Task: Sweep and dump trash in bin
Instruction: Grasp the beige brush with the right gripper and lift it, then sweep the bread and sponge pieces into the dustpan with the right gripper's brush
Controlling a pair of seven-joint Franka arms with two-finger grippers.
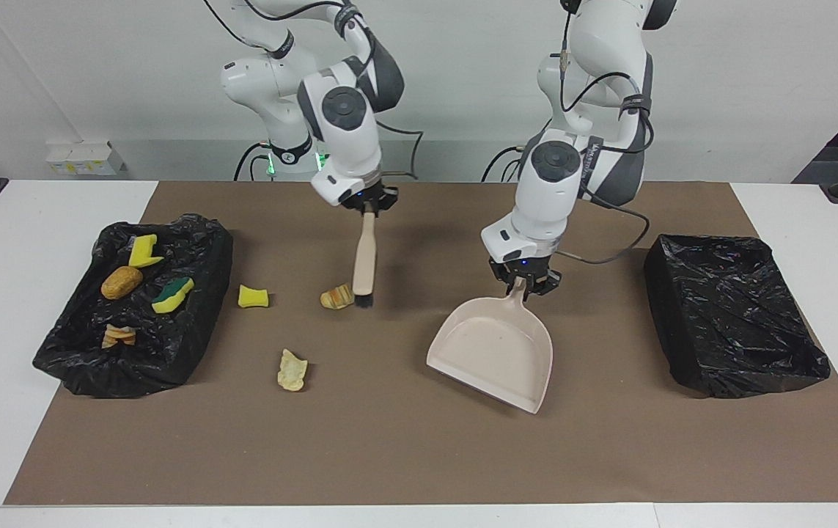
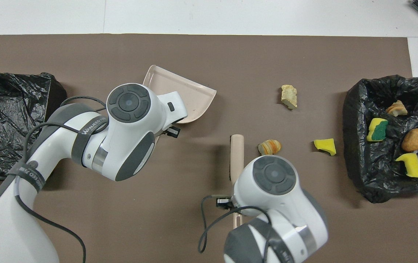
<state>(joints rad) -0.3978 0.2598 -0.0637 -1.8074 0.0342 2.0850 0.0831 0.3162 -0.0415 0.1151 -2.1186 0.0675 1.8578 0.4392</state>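
**Brush raised near the bread lump, dustpan tilted mid-worktop**

Brush (image 1: 364, 257) is held roughly level by the right claw (image 1: 368, 206), which is clamped on the end of its beige handle; the dark bristle end is in the air well above the brown mat (image 1: 419, 455), near a striped golden-brown lump (image 1: 336, 297). The left claw (image 1: 520, 286) grips the handle of the beige dustpan (image 1: 493, 352), which is tilted, its open edge lying toward the edge of the worktop farthest from the robots.

Three pieces of trash lie loose on the mat: the striped lump, a yellow sponge chunk (image 1: 252, 296) between that lump and the nearby bin, and a pale crusty piece (image 1: 292, 370) farther from the robots. Four more sit inside the black-lined bin (image 1: 74, 352) at the right arm's end of the worktop: a yellow chunk (image 1: 144, 251), a round brown lump (image 1: 121, 282), a green-backed sponge (image 1: 172, 294) and a striped piece (image 1: 119, 336). A second black-lined bin (image 1: 734, 315) stands at the left arm's end, well apart from the dustpan.
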